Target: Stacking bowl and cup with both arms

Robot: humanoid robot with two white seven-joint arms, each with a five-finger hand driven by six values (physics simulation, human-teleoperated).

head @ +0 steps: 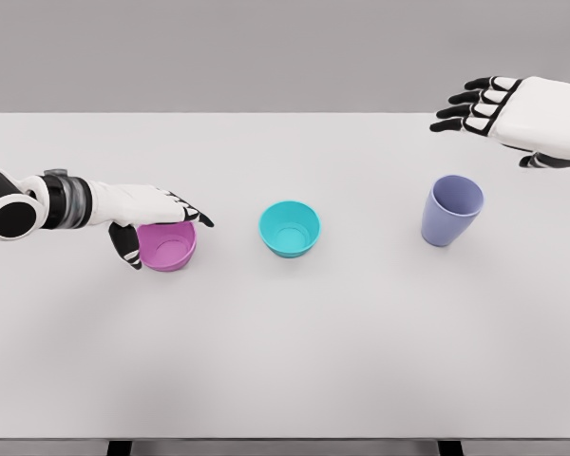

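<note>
A pink bowl (pixel 171 252) sits upright on the white table (pixel 285 361) at the left. My left hand (pixel 169 239) reaches in from the left edge and straddles its left rim: the fingers (pixel 192 213) lie stretched over the far rim and the thumb hangs beside the near left wall, not clearly clamped. A teal bowl (pixel 290 228) stands upright in the middle. A purple cup (pixel 450 211) stands upright at the right. My right hand (pixel 484 135) hovers above and to the right of the cup, well apart from it, fingers spread and holding nothing.
Bowl, bowl and cup stand in a rough row across the table's middle, each about a hand's width or more from its neighbour. The table's far edge runs just behind the right hand. A grey wall is behind.
</note>
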